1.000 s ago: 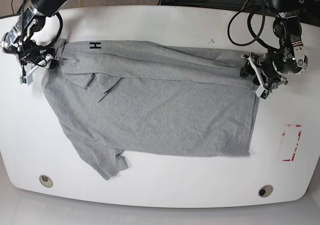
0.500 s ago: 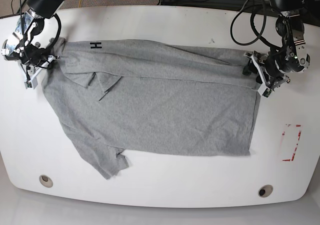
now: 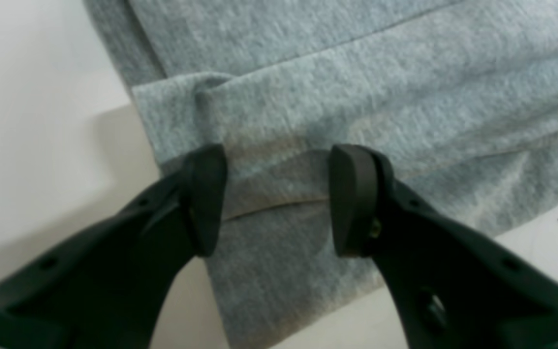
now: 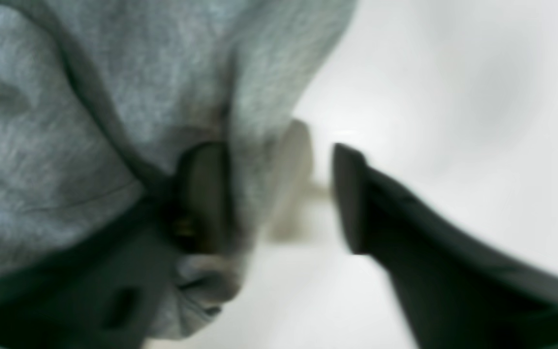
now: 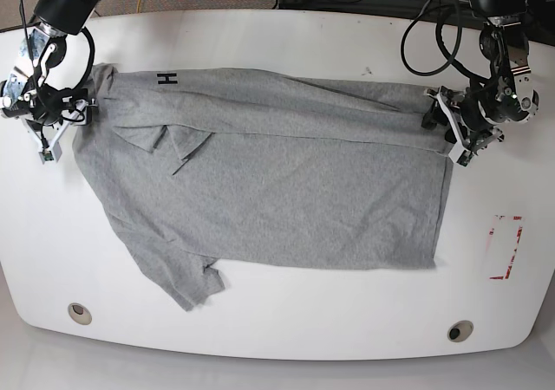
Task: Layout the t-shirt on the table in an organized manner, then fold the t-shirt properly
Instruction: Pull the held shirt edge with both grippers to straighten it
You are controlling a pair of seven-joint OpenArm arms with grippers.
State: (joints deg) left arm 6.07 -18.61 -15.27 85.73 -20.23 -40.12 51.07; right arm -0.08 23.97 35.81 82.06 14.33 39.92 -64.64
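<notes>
A grey t-shirt (image 5: pixel 269 182) lies spread on the white table (image 5: pixel 286 338), with a dark "H" mark near its far left corner and one sleeve trailing toward the front left. My left gripper (image 5: pixel 453 135) sits at the shirt's right edge. In the left wrist view it (image 3: pixel 279 198) is open, its fingers (image 3: pixel 206 198) straddling a folded hem of the t-shirt (image 3: pixel 356 82). My right gripper (image 5: pixel 59 123) is at the shirt's left edge. The blurred right wrist view shows this gripper (image 4: pixel 276 196) open, with the t-shirt (image 4: pixel 90 97) draped against one finger (image 4: pixel 201 194).
Two round grommet holes (image 5: pixel 79 313) (image 5: pixel 460 330) sit near the table's front edge. A red-outlined rectangle (image 5: pixel 506 247) marks the right side. Black cables (image 5: pixel 434 35) loop over the far right corner.
The right gripper closed on the shirt's left edge, drew it slightly outward, then opened. The left gripper barely moved; the top edge lies much as before.
</notes>
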